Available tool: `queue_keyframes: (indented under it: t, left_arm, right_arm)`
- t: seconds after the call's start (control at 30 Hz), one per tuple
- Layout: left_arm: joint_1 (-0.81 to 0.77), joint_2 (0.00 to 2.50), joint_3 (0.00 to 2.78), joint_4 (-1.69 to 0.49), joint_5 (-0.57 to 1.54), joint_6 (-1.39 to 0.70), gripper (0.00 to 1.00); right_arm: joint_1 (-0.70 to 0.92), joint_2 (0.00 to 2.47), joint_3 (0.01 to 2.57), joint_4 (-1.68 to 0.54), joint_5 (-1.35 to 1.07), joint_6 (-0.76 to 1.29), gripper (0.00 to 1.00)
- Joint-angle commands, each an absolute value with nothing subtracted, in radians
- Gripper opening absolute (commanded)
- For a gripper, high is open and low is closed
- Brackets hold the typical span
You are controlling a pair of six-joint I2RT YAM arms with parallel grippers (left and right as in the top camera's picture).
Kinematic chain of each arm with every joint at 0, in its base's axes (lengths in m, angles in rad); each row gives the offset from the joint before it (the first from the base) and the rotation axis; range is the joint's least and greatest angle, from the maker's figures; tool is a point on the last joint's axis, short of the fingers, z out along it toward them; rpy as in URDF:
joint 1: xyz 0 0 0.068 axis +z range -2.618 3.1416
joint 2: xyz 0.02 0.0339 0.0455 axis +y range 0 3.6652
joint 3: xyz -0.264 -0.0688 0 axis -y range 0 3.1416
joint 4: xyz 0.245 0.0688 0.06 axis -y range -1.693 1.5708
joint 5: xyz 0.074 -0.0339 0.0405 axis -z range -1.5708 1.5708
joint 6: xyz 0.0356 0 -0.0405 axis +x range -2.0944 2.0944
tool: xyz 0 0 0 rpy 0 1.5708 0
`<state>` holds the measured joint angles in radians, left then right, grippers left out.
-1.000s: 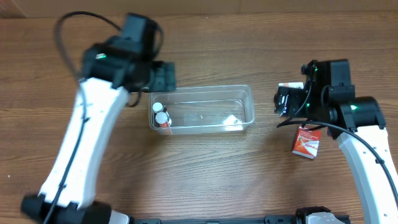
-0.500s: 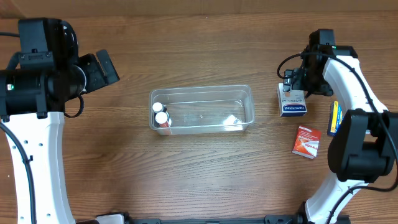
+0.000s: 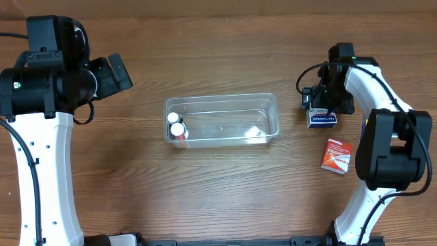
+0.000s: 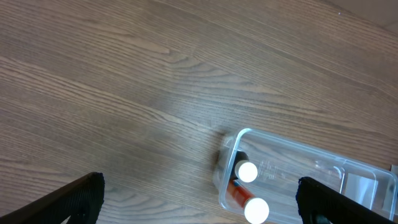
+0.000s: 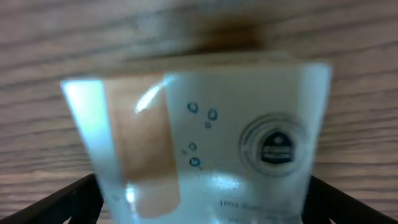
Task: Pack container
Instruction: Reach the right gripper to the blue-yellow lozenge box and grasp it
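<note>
The clear, shallow rectangular plastic container (image 3: 222, 102) sits at the centre of the brown wood-grain tabletop (image 3: 218, 198), its long sides parallel to the near and far edges. Two small white-capped bottles (image 3: 175, 124) stand side by side at its left end, against the short wall. The left wrist view confirms both caps (image 4: 252, 190) inside the rounded corner. A pale patch at the right end of the container cannot be identified. The left gripper (image 3: 115, 73) hangs above the table towards the far left corner, well apart from the container. In its wrist view the two black fingers (image 4: 78, 198) sit at opposite bottom corners of the frame. They are spread wide, with bare wood and the container's left end visible below between them, holding and touching nothing. The right gripper (image 3: 316, 102) is near the right edge, just beside the container's right short wall. It is positioned directly over a small white cardboard box with a blue band (image 3: 322, 121) that lies flat on the table. In the right wrist view this box (image 5: 205, 124), printed with an orange stripe, blue droplets and a round emblem, fills the frame. The black fingers (image 5: 68, 202) are spread wide on either side of it. Whether the pads touch the box sides cannot be determined. A small red printed cardboard box (image 3: 337, 156) lies flat nearer the near right corner, apart from the white box.
</note>
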<state>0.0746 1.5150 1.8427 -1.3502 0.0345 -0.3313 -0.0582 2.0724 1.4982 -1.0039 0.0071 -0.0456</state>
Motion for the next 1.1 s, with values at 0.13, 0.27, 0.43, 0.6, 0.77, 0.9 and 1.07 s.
queue_keyframes:
  t: [0.13,0.27,0.43,0.6,0.77,0.9,1.07]
  left_arm:
    - [0.080,1.517,1.854,-1.350,0.042,-0.325,1.00]
    - [0.080,1.517,1.854,-1.351,0.042,-0.325,1.00]
    - [0.080,1.517,1.854,-1.350,0.042,-0.324,1.00]
    - [0.080,1.517,1.854,-1.350,0.041,-0.307,1.00]
    - [0.080,1.517,1.854,-1.350,0.042,-0.306,1.00]
    - [0.080,1.517,1.854,-1.350,0.042,-0.306,1.00]
    - [0.080,1.517,1.854,-1.350,0.042,-0.306,1.00]
  right_arm:
    - [-0.056,2.084,1.464,-0.974,0.005,-0.049,0.87]
    - [-0.056,2.083,1.468,-0.970,0.005,-0.049,0.72]
    - [-0.053,2.034,1.544,-1.041,0.005,-0.022,0.69]
    - [0.044,1.766,1.620,-1.172,-0.007,0.002,0.69]
    - [0.352,1.574,1.620,-1.200,-0.009,0.171,0.69]
    - [0.483,1.654,1.556,-1.146,-0.003,0.266,0.70]
    - [0.487,1.768,1.556,-1.158,-0.025,0.289,0.70]
